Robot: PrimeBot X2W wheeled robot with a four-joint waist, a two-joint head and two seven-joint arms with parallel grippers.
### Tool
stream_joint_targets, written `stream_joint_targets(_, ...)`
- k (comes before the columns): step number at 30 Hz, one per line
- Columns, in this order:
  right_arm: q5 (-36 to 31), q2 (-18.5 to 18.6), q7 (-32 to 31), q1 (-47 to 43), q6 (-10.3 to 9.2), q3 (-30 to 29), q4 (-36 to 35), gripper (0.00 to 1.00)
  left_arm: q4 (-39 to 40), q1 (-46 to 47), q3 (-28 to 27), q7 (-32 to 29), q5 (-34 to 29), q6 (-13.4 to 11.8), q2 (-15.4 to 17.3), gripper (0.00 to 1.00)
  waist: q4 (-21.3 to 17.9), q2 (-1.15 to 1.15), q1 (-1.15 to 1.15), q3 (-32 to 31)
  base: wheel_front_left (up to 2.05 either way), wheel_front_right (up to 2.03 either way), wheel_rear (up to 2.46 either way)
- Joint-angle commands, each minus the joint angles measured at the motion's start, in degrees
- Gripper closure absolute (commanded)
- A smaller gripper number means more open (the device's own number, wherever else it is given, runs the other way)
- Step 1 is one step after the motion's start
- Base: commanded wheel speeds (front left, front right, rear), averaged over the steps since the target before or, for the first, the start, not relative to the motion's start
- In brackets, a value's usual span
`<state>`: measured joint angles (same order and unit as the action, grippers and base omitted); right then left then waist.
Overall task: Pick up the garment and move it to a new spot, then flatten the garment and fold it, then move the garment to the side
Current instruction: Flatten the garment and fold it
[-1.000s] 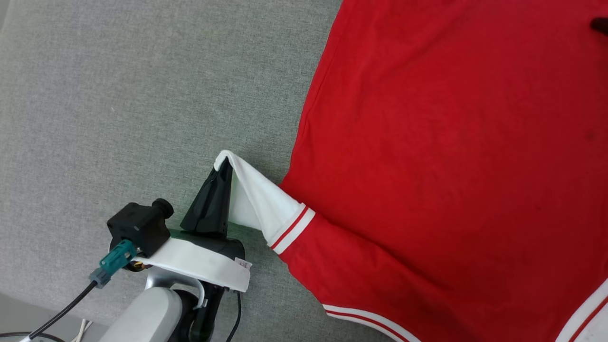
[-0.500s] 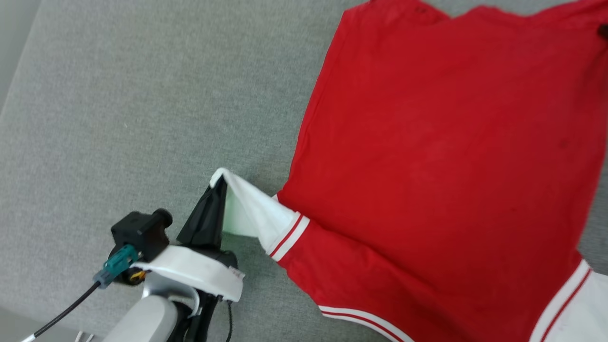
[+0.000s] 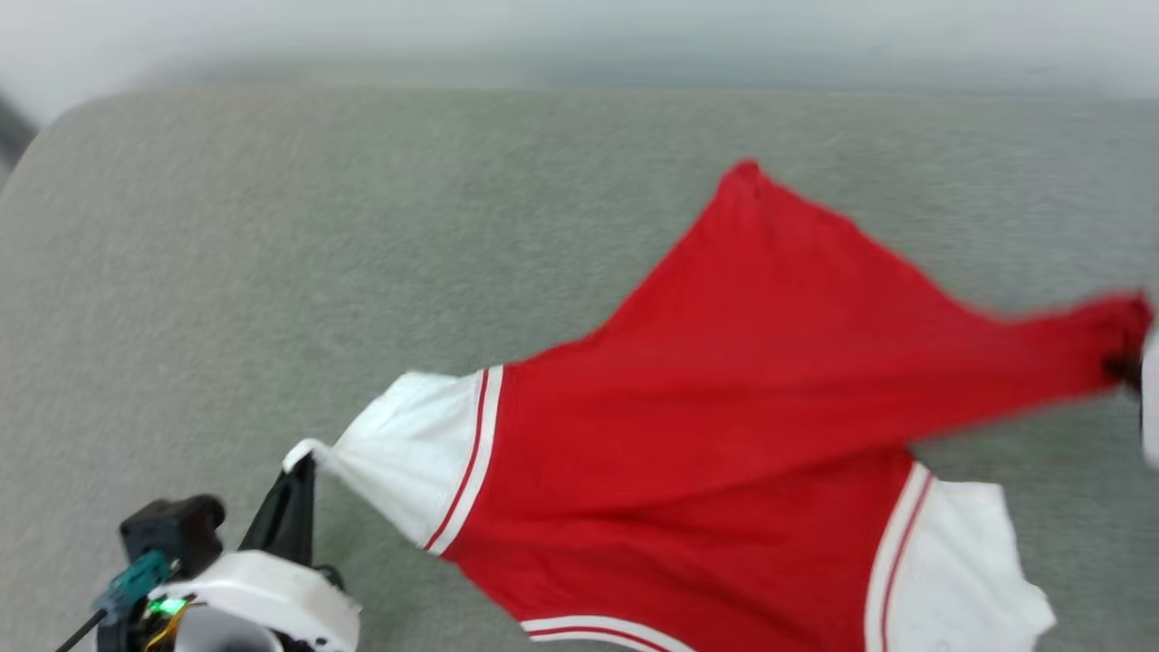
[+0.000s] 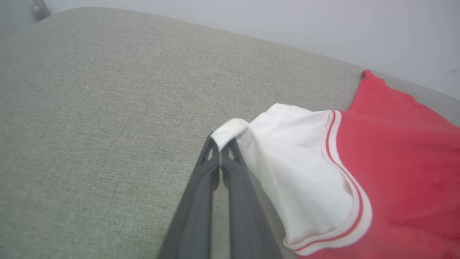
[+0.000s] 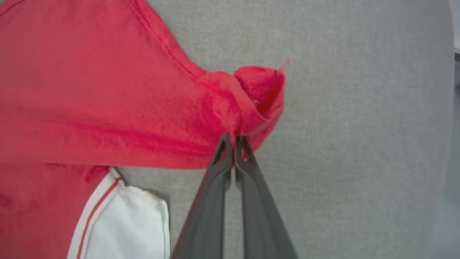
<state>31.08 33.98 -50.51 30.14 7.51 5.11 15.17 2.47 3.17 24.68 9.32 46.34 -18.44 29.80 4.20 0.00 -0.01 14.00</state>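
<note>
**Red and white garment on my grey-green counter**

The garment's body is one even bright red. Its sleeve beside my left claw is white, as is the far sleeve. Each meets the red through a white band with a thin red stripe, and the same red-on-white band trims the curved edge at the bottom of my head view. The counter is a muted grey-green weave, finely flecked. My left claw is dark grey, and my right claw matches it. My left wrist housing is white, with a teal plug and a small green light. The wall is pale grey.
</note>
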Motion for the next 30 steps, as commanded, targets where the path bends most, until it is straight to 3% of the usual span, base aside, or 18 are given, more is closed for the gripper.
stream_joint_targets(1, 0.9, -0.4, -1.0, -6.0, -0.05, -1.2, -1.6, 1.0, 0.2, -1.8, -0.8, -0.2, 0.6, -0.8, 0.9, 1.0, -5.3, 0.0, 0.01, -4.7, 0.0, 0.0, 0.0)
stream_joint_targets(5, 1.8, -2.9, -3.7, -18.6, -0.04, -4.7, -5.4, 1.0, 0.5, -4.5, -2.2, -0.3, 1.8, -1.8, 1.9, 1.0, -8.1, 0.0, 0.01, -6.6, 0.0, 0.0, 0.0)
stream_joint_targets(10, 2.9, -9.1, -6.9, -30.3, -0.04, -9.5, -7.8, 1.0, 1.1, -5.8, -3.0, -1.0, 2.6, -2.3, 2.9, 1.0, -10.1, 0.0, 0.01, -6.7, 0.0, 0.0, 0.0)
stream_joint_targets(11, 2.9, -10.0, -7.0, -31.3, -0.04, -9.8, -8.5, 0.59, 1.2, -6.0, -3.1, -1.1, 2.6, -2.4, 3.1, 1.0, -10.4, 0.0, 0.01, -6.6, 0.0, 0.0, 0.0)
stream_joint_targets(12, 3.0, -10.9, -6.8, -32.2, -0.04, -10.4, -8.9, 0.0, 1.4, -5.9, -3.1, -1.3, 2.5, -2.5, 3.3, 1.0, -10.7, 0.0, 0.01, -6.4, 0.0, 0.0, 0.0)
stream_joint_targets(19, 1.2, -14.1, 8.0, -28.4, -0.04, -14.3, -12.2, 0.0, 3.1, -3.6, -2.6, -2.2, 1.5, -2.8, 4.0, 1.0, -10.8, 0.0, 0.01, -4.2, 0.0, 0.0, 0.0)
stream_joint_targets(25, 1.7, -13.4, 22.4, -21.1, -0.04, -11.9, -9.5, 0.0, 4.5, -0.6, -1.5, -2.8, 0.1, -2.5, 3.6, 1.0, -9.2, 0.0, 0.01, -1.6, 0.0, 0.0, 0.0)
stream_joint_targets(30, 3.8, -12.1, 24.2, -13.3, -0.03, -6.3, -3.5, 0.0, 5.3, 2.6, 0.0, -2.8, -1.2, -1.9, 2.7, 1.0, -6.8, 0.0, 0.01, 1.0, 0.0, 0.0, 0.0)
